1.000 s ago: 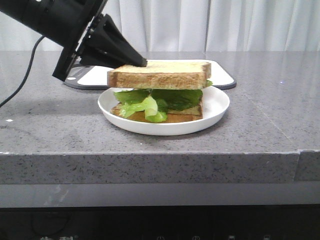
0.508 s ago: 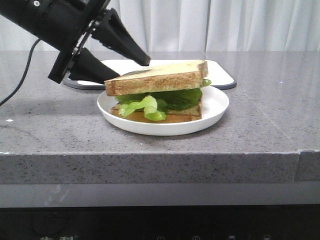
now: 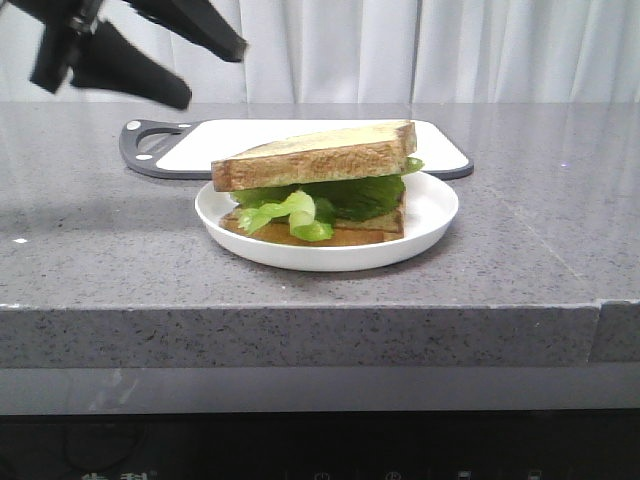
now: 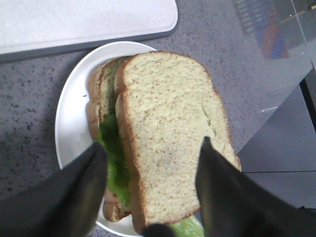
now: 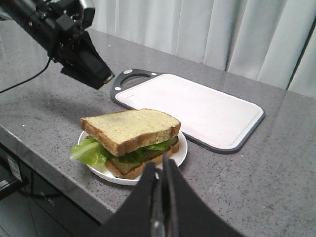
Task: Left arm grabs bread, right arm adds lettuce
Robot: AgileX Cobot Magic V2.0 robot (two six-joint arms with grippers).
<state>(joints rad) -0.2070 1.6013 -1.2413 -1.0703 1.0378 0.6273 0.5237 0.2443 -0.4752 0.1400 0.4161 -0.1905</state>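
On a white round plate (image 3: pixel 432 215) near the front edge of the grey speckled stone counter (image 3: pixel 520 250): a finished stack, with the bread (image 3: pixel 320 160) lying on top, tilted so that its left corner sits lower than its right, pale yellow-green face up and golden-brown crust toward the camera. Under it, the lettuce (image 3: pixel 300 212), ruffled and light green, spilling past the crust at the front left and peeking out at the right corner. At the bottom, flat on the plate, the thinner slice (image 3: pixel 360 234). Just behind the plate, a white cutting board (image 3: pixel 440 145) with a dark grey rim and handle loop. Up at the far left of the front view, well apart from the sandwich and touching nothing: the left gripper (image 3: pixel 208 70), its two long pointed fingers spread wide with clear space between them, holding nothing. From the left wrist view, the same fingers (image 4: pixel 84 192) splayed to either side above the bread (image 4: pixel 173 133). At the lower edge of the right wrist view, the right gripper (image 5: pixel 161 185), dark tapering fingers pressed together with nothing between them, well clear of the plate (image 5: pixel 180 148), off to its right.
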